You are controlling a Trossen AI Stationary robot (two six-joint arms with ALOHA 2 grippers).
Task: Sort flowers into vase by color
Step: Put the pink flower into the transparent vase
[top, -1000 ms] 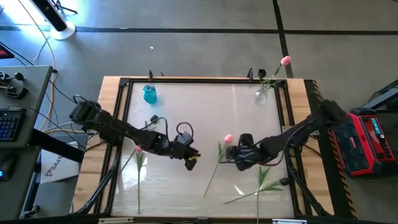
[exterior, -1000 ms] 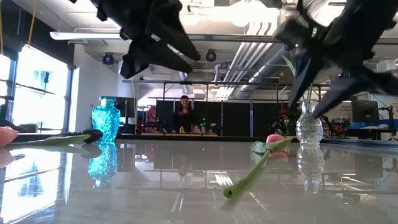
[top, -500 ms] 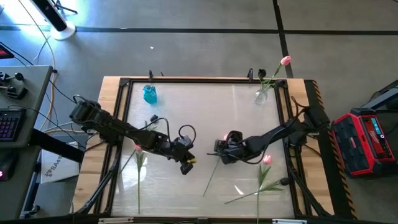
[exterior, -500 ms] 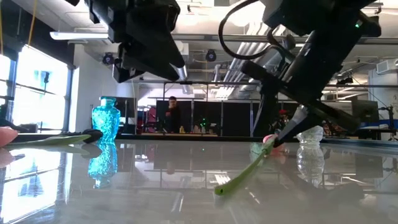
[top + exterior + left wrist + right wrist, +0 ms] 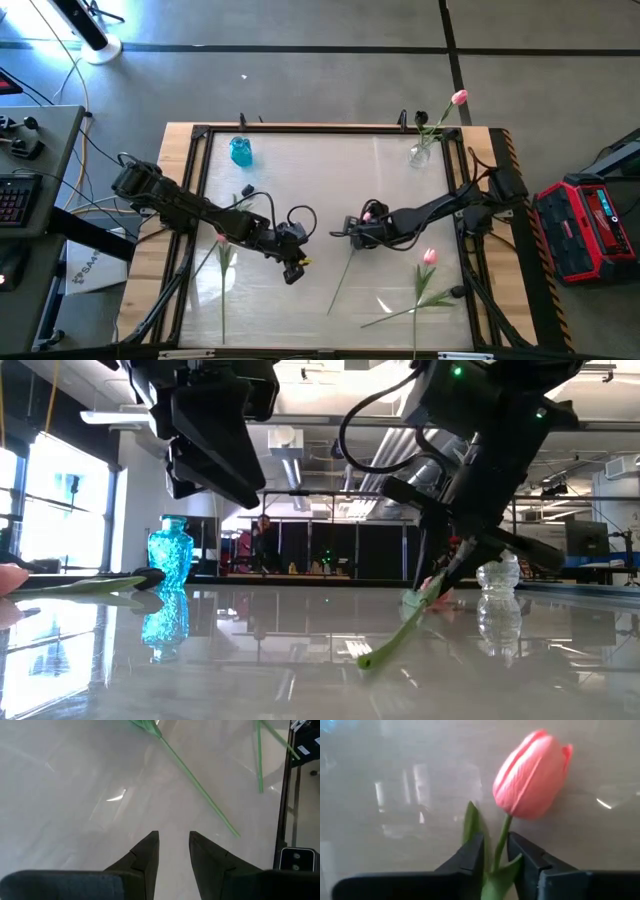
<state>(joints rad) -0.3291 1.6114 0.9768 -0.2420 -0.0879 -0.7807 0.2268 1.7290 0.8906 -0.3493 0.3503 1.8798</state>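
Note:
A pink flower lies mid-table with its head [image 5: 368, 215] toward the far side and its stem [image 5: 340, 275] running toward the near edge. My right gripper [image 5: 360, 228] is closing on it just below the head [image 5: 532, 775]. My left gripper [image 5: 293, 268] hovers open left of that stem over bare table, nothing between its fingers [image 5: 147, 855]. A clear vase [image 5: 420, 152] at the far right holds one pink flower [image 5: 459, 97]. A blue vase [image 5: 241, 151] stands at the far left. My right gripper has the pink flower's stem [image 5: 501, 845] just under the head, a leaf [image 5: 472, 822] beside it, between its two fingers. The fingers slant down from the table's right and lie across the stem. The flower lies on the table, its cut end [image 5: 365, 660] resting there.
Another pink flower [image 5: 222, 265] lies at the left and one [image 5: 428, 257] at the right, with a further green stem [image 5: 400, 312] near the front edge. A black frame [image 5: 195, 200] rims the table. A person stands far back in the room [image 5: 262, 545].
My right gripper has swung toward the table's left and come down onto the pink flower, and its fingers have drawn together around the stem below the head. The right-hand flower's head is uncovered as the arm has left it. My left gripper has tipped a little further down.

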